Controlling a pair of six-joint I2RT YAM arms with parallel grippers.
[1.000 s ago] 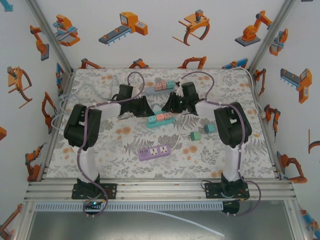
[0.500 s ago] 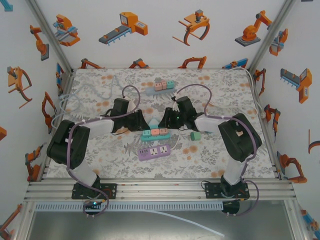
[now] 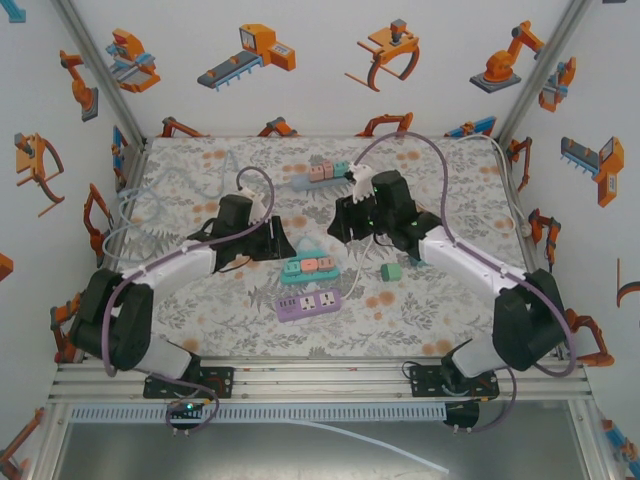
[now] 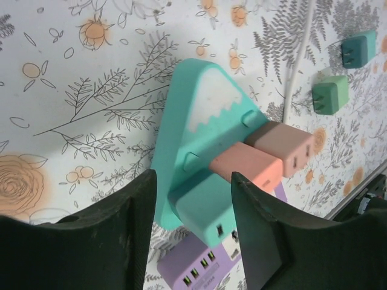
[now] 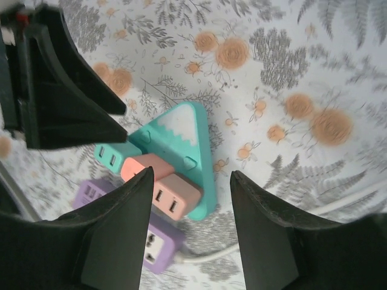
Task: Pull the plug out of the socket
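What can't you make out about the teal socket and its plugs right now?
- Left wrist view: left gripper fingers cover one end of the teal socket; gripping or flanking, unclear.
- Right wrist view: a right gripper finger hides part of the purple strip.
- Top view: the pink plugs are too small to judge seating.

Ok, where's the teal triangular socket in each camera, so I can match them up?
Top external: teal triangular socket near the centre of the picture.
Left wrist: centre, running down to the lower middle.
Right wrist: just left of centre.
Shared landmark: the purple power strip, lying close beside the socket.
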